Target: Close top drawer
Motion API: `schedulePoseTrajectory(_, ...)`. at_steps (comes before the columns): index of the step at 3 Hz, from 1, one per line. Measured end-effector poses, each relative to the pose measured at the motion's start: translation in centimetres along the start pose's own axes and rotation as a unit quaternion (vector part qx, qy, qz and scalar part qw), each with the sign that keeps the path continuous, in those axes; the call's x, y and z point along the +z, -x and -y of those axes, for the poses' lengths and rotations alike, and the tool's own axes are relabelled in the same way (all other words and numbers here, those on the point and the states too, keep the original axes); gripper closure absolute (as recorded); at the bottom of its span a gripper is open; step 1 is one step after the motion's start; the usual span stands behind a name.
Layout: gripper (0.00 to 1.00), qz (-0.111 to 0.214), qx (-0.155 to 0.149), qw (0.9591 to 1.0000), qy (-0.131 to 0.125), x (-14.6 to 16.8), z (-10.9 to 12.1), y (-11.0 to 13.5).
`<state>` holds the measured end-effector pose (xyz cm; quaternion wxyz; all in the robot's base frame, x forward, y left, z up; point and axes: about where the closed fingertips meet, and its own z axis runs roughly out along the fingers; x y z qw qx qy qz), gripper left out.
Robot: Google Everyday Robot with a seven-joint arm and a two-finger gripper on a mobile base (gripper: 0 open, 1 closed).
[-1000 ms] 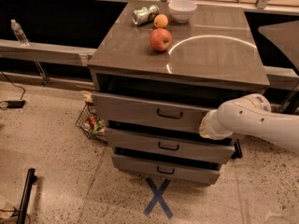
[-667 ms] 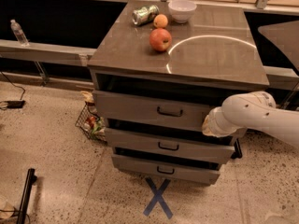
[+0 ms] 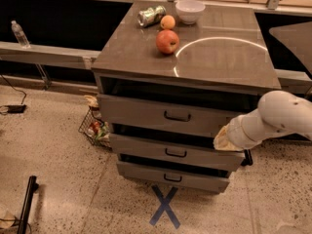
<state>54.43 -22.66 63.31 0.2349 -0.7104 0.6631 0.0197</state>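
Ok, cabinet dead centre, 3 grey drawers, all standing out from the carcass, stepped like stairs. The top drawer (image 3: 141,112) is the tall-fronted 1 right under the cabinet top (image 3: 224,62), w/ a dark gap showing above its front, so it's open, not home yet. Its black loop handle (image 3: 177,116) sits mid-panel. The white arm (image 3: 285,115) reaches in from 3 o'clock, and the gripper (image 3: 222,140) is at the drawer front's right end, approx 4 o'clock from the handle, low on the corner. Touching the face or just shy of it? Can't tell. Can't tell either if the gripper is spread or closed; its tip is lost against the panel. Why there & not on the handle? My read: closing wants a push, not a grip, so a flat press on the front does it. It's off-centre though, so the drawer may rack in its runners. The middle drawer (image 3: 161,151) & bottom drawer (image 3: 146,172) jut out below, and the gripper sits just above the middle 1's top edge, so a low slip could shove that instead. Up at 12 o'clock on top: apple (image 3: 167,41), orange (image 3: 167,22), can (image 3: 151,15), bowl (image 3: 190,9), all well apart from the action. The apple's round, so a hard shove might roll it. Blue X tape (image 3: 165,206) on the floor at 6 o'clock, wire basket (image 3: 95,128) at the cabinet's 9.
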Motion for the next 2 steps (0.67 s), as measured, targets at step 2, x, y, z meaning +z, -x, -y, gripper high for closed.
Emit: schedulePoseTrajectory(2, 0.82, 0.125, 0.048, 0.9881, 0.076, -4.5, -6.1, 5.4)
